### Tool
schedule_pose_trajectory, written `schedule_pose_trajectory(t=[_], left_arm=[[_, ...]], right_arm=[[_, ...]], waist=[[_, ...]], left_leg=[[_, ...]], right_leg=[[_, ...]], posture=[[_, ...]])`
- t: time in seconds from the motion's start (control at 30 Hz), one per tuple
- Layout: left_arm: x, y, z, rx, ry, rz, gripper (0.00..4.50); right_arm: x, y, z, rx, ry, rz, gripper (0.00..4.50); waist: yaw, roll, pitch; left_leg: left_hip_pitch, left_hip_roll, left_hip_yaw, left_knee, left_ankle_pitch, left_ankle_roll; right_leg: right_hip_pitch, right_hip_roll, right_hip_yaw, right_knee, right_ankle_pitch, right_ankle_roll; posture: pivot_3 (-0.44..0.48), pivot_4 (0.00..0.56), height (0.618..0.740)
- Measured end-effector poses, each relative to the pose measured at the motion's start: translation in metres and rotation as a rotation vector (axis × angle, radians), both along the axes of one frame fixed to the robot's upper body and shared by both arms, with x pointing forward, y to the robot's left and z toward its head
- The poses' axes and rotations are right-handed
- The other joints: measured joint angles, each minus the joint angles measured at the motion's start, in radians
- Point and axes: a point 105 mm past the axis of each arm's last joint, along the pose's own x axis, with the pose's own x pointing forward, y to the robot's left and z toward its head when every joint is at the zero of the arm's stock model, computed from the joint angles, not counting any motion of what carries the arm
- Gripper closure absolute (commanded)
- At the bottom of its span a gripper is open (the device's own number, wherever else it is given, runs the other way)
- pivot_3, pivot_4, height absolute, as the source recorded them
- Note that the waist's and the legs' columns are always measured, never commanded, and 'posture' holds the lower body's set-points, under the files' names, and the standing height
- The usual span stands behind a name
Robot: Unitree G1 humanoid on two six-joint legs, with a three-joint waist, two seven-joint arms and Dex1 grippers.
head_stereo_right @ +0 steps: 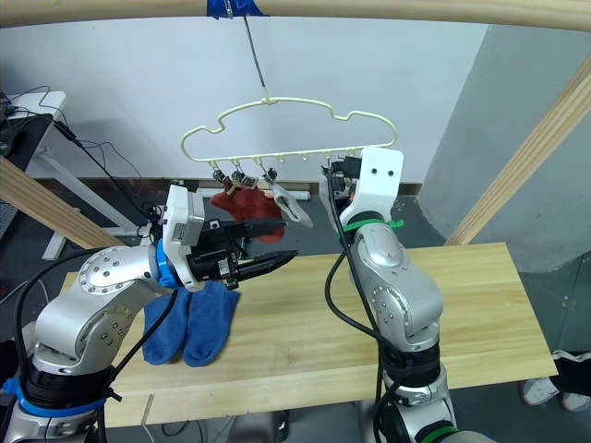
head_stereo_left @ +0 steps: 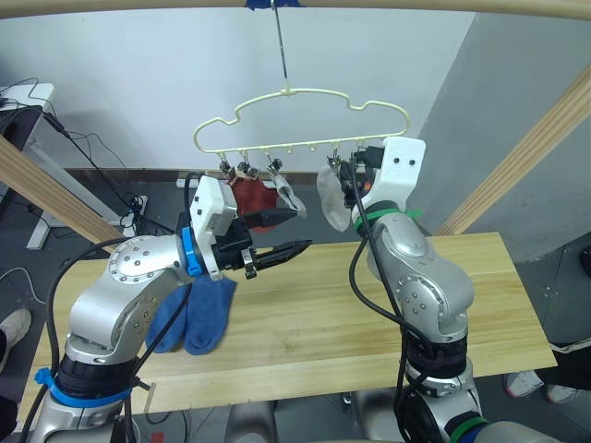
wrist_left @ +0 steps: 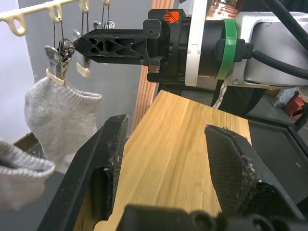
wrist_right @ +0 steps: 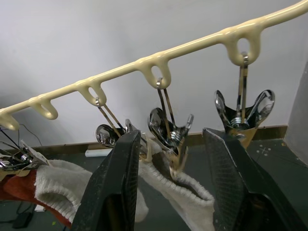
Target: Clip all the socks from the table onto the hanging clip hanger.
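Both grippers are raised near the clip hanger (head_stereo_left: 300,120), a cream-yellow wire frame with a wavy top that hangs by its long hook from a round wooden pole (head_stereo_left: 295,5) above the table (head_stereo_left: 369,305). The left gripper (head_stereo_left: 282,235) is below the hanger's left half, at the far edge of the pale wooden tabletop, left of its middle, its two black fingers (wrist_left: 108,159) spread apart with nothing between them. The right gripper (wrist_right: 171,159) is lifted up to the right end of the hanger's clip row; its wrist view shows its fingers parted, bracketing a metal clip (wrist_right: 169,132) that hangs from a loop of the hanger rail, though whether either finger touches the clip cannot be told.

Four socks hang from the hanger. At the left end of the clip row, rust red socks (head_stereo_left: 251,194) are pinned side by side. Next to them, toward the hanger's middle, a light grey sock (head_stereo_left: 288,196) is clipped and trails down at an angle. Another light grey sock (head_stereo_left: 332,198) hangs under the right part of the row, just beside the right gripper.

Two blue socks (head_stereo_left: 196,318) lie together on the table below the hanger's left end, partly hidden under the left arm, their toes toward the near edge.
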Motion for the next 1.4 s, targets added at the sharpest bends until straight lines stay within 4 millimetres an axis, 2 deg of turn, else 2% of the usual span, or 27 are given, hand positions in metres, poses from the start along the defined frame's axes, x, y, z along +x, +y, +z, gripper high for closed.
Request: schedule_pose_trajectory(t=[0.53, 1.4], left_arm=[[0.000, 0.001, -0.002, 0.004, 0.006, -0.009, 1.70], [0.002, 0.002, -0.002, 0.003, 0.012, -0.003, 1.70]], right_arm=[[0.008, -0.004, -0.001, 0.005, -0.029, -0.035, 2.40], [0.010, -0.013, 0.001, 0.026, -0.036, -0.078, 2.40]], waist=[[0.000, 0.000, 0.000], [0.000, 0.000, 0.000]], left_leg=[[0.000, 0.000, 0.000, 0.000, 0.000, 0.000], [0.000, 0.000, 0.000, 0.000, 0.000, 0.000]], right_leg=[[0.000, 0.000, 0.000, 0.000, 0.000, 0.000], [0.000, 0.000, 0.000, 0.000, 0.000, 0.000]], posture=[[-0.169, 0.240, 0.740], [-0.175, 0.241, 0.740]])
